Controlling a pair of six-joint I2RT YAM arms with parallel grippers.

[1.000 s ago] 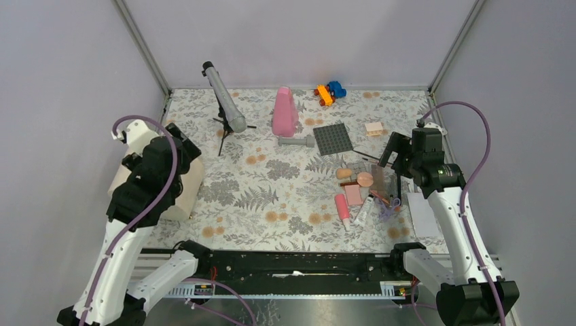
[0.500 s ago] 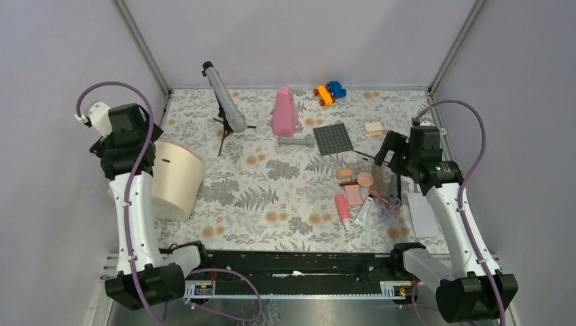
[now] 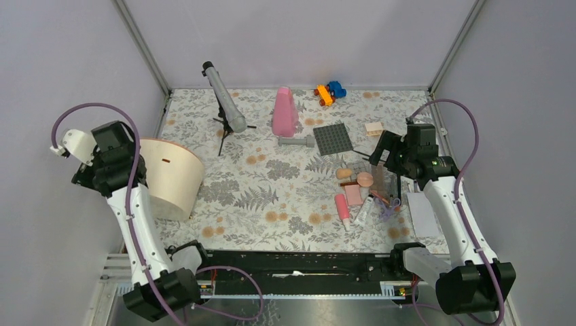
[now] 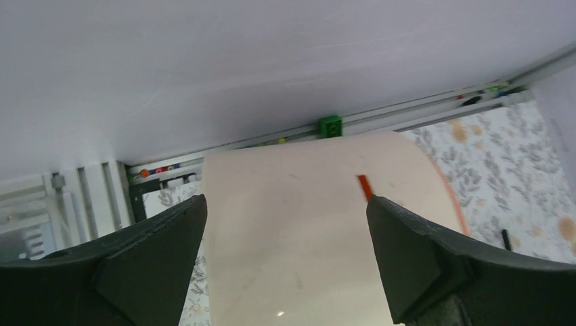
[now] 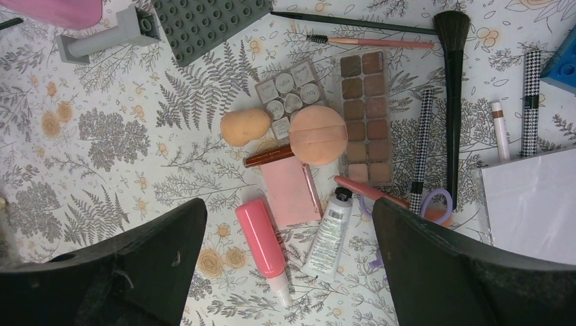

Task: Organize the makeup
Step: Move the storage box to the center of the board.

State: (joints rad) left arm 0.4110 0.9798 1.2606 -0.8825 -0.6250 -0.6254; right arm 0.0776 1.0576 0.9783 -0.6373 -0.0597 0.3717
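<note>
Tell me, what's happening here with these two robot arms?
Nothing is held yet. The right gripper hovers open above the jumbled makeup: pink tube, pink compact, round puff, egg sponge, brushes. The left gripper, also open, faces a cream tub at the left of the table. Sorting looks not yet begun.

Nothing here can be read. The small pale tube (image 5: 329, 233), toward the front right corner of the worktop (image 5: 136, 81), carries a block of dark print too small to make out. The round pans of the clear palette (image 5: 291, 100) bear faint, illegible lettering.
</note>
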